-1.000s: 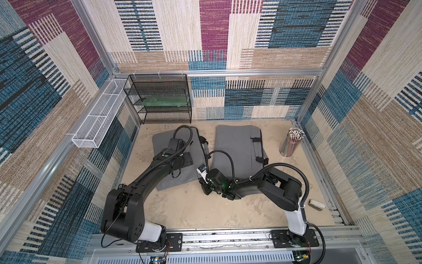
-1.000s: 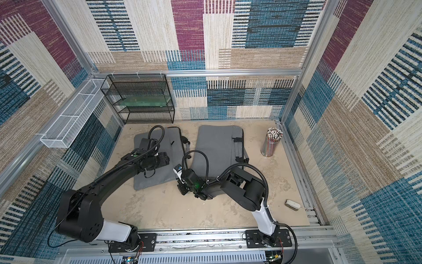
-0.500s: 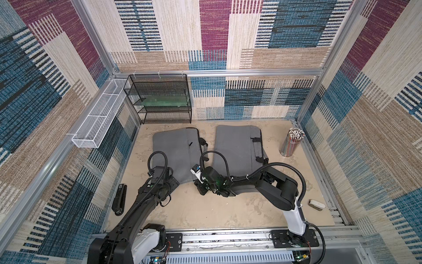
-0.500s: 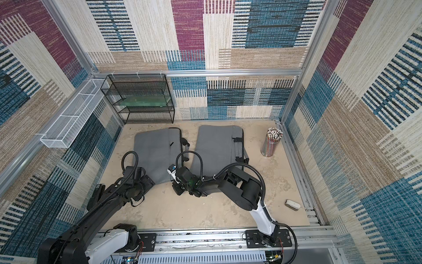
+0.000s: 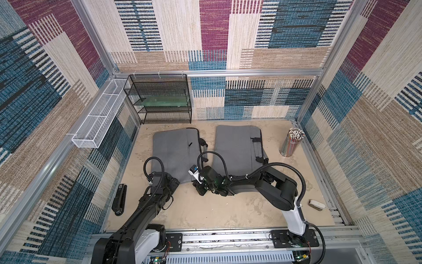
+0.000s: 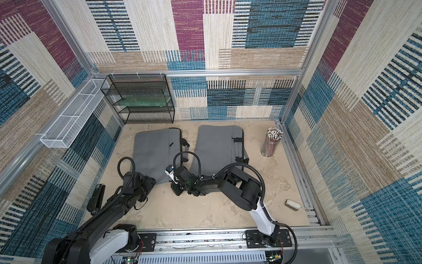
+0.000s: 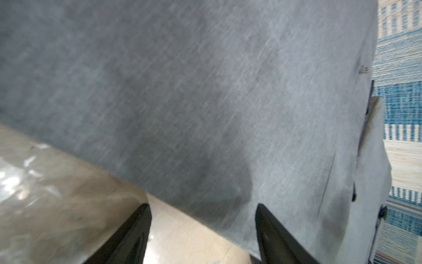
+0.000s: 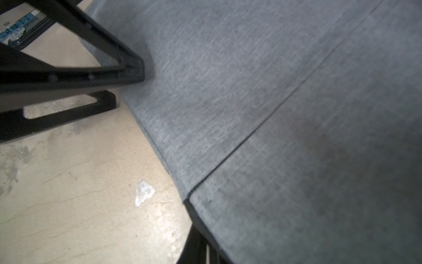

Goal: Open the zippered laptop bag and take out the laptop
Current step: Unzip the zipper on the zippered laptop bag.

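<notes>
**Both arms at the bag's near end**

On the table the laptop bag lies beside a second grey bag, on the left arm's side, its long axis running away from the robot. Apparently unopened, it has both arms at its near short edge. The left gripper gapes wide and empty astride that edge, the bag straight ahead. The right gripper is closed at the near right corner; whether it pinches fabric I cannot tell.

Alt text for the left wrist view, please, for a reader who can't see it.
A grey laptop bag fills most of the blurred frame, lying on a tan table. The left pincer stands open at the bag's edge, black fingers apart, holding nothing. A patterned wall shows beyond.
</notes>
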Tool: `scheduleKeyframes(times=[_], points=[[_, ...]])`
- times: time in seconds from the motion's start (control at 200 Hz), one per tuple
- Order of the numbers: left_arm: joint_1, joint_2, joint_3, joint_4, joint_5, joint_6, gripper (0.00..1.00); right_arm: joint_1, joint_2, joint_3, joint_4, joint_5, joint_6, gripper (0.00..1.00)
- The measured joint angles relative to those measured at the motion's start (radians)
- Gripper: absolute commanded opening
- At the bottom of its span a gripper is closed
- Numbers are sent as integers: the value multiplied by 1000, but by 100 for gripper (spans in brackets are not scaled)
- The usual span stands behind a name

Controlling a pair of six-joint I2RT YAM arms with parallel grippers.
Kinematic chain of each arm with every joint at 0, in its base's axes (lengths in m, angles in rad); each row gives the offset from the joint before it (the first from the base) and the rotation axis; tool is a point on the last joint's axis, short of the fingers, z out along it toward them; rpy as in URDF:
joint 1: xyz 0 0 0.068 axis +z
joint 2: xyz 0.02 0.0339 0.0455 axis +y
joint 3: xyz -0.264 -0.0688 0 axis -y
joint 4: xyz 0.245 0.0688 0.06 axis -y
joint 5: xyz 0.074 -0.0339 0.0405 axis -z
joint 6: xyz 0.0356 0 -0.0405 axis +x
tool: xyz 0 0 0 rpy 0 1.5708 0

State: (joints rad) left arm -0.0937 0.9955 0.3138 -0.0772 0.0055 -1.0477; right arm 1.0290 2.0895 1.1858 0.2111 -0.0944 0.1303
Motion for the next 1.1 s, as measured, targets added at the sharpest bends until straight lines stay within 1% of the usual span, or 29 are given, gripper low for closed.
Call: scheduleKeyframes(times=[0.14,0.19,0.265,0.386,0.471,0.536,0.786,0.831,1.097], points=[[6,37,-3,60,-3,-3,73,1,0,8,-10,-3,0,0],[8,58,-3,78,-3,-4,71,2,0,11,-15,-4,0,0],[10,86,-3,111,-3,-4,64,2,0,16,-22,-5,0,0],[13,126,-2,148,-3,-5,51,2,-1,22,-32,-11,0,0],[15,148,-2,164,-3,-7,35,2,-6,23,-52,-10,-3,0],[18,156,-2,163,-3,-9,26,1,-12,23,-61,-10,-3,0],[25,114,2,140,-11,-22,2,-13,-22,42,-124,-22,2,0],[27,103,3,127,-15,-21,0,-17,-22,47,-134,-32,5,0],[52,69,30,39,-31,6,0,-38,-21,60,-217,-43,9,0]])
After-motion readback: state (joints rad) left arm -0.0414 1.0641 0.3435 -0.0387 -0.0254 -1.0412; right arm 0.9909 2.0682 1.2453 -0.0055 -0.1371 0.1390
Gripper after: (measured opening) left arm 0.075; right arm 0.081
